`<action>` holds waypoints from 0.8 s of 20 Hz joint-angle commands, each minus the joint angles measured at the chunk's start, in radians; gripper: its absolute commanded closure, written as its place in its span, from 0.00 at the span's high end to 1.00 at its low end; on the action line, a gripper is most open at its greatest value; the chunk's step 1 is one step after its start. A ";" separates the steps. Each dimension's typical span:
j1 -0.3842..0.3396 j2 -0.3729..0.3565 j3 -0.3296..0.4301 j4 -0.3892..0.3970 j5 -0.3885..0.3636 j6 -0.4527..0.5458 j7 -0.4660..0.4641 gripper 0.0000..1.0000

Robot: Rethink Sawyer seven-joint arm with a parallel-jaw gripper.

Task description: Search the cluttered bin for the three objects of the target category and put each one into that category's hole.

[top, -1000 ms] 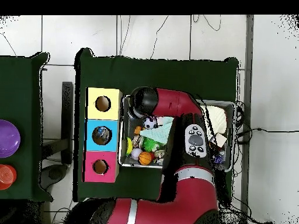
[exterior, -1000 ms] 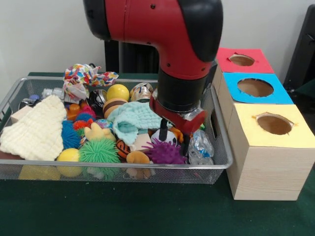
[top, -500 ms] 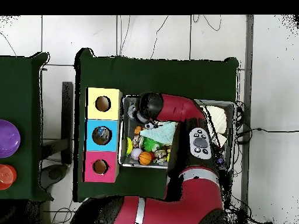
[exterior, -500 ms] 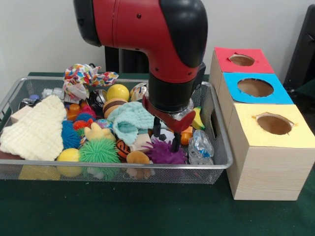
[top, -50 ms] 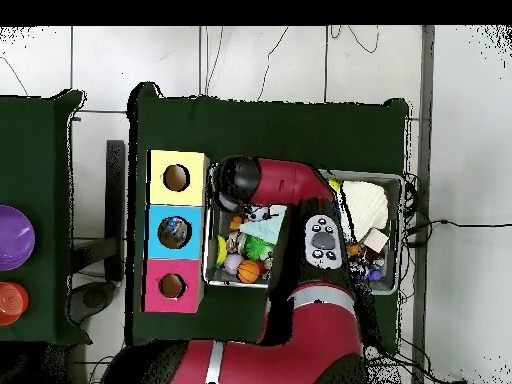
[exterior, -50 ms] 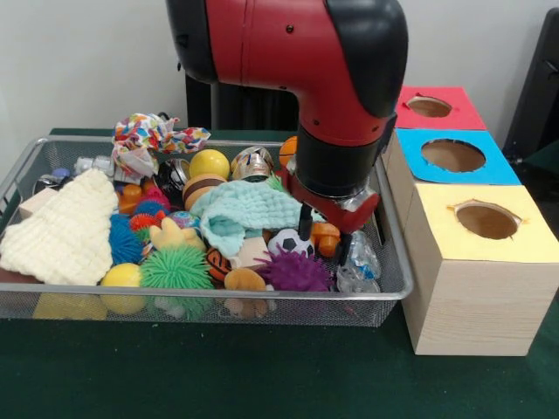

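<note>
I can read no text, label, brand, number or sign in either view: nothing legible on the boxes, the bin, the toys or the arm.

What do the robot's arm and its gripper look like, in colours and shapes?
The arm is thick and rounded, glossy red with black end caps and a black cylindrical wrist. Under the wrist sits a red plate with two thin dark fingers of the gripper. From overhead, a grey button panel shows on the arm.

Front camera faces bin [exterior, -50 ms: 384, 288] closely; overhead looks straight down, farther.
</note>
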 commanded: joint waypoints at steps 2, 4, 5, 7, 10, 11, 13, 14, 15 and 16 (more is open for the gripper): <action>0.014 -0.012 0.062 -0.012 0.035 0.129 0.037 1.00; 0.007 -0.019 0.066 0.010 0.035 0.102 0.026 1.00; -0.003 -0.024 0.067 0.023 0.032 0.091 0.011 1.00; -0.021 -0.033 0.071 0.058 0.024 0.064 -0.015 1.00; -0.048 -0.027 0.085 0.082 0.024 0.015 -0.034 1.00; -0.055 -0.024 0.086 0.069 0.023 0.022 -0.039 1.00; -0.065 -0.025 0.083 0.051 0.021 0.042 -0.045 1.00; -0.070 -0.027 0.083 0.042 0.021 0.054 -0.048 1.00; -0.078 -0.030 0.083 0.035 0.023 0.059 -0.050 1.00; -0.086 -0.033 0.083 0.028 0.024 0.065 -0.052 1.00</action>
